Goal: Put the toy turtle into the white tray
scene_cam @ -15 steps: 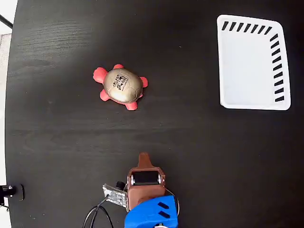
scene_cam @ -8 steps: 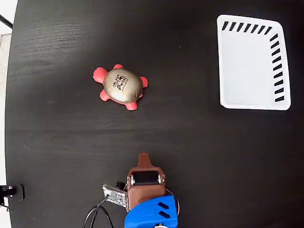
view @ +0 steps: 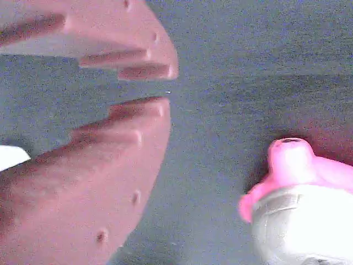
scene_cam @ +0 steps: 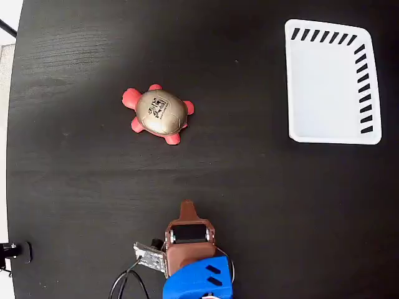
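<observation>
Turtle [scene_cam: 159, 113] sitting on the dark table [scene_cam: 75, 187], upper left in the fixed view, well apart from the white tray [scene_cam: 324, 131] at upper right. Looking squishy n light, prob slick on the domed shell, so pinching across the shell sides w/ a soft squeeze. Gripper [view: 165, 87] hanging low near the bottom edge, pointing toward turtle, not touching. Claw nearly closed in wrist view, narrow gap, holding nothing.

A reddish-brown gripper [scene_cam: 187, 207] tops a bright blue arm segment [scene_cam: 199, 280]. Black cables [scene_cam: 128, 277] trail from a small circuit board [scene_cam: 149, 255]. Its fingers [view: 99, 182] carry ridges and small holes.
</observation>
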Tool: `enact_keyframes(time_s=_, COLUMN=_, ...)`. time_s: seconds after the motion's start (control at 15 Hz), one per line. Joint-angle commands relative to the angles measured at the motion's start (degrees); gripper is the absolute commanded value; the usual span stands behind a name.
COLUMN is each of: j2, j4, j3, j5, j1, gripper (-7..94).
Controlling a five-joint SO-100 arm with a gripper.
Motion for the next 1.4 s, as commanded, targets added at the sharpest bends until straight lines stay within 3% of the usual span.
enact_keyframes(time_s=0.0, j2=-1.49, j4=-0.09, j3=-2.55, j5=0.26, j1=-2.55, gripper=0)
enact_keyframes(time_s=0.27, j2=-28.21, j4=-12.13, j3=-16.08, j5=6.33, j1=-3.25, gripper=0)
enact_keyframes(time_s=0.53, j2=-53.79, j4=-11.43, j3=-39.11, j5=16.0, j1=-4.48, gripper=0)
enact_keyframes(time_s=1.07, j2=-86.22, j4=2.46, j3=-76.03, j5=26.63, j1=-5.89, gripper=0)
enact_keyframes(time_s=1.33, j2=-100.81, j4=14.15, j3=-92.02, j5=29.36, j1=-6.59, gripper=0)
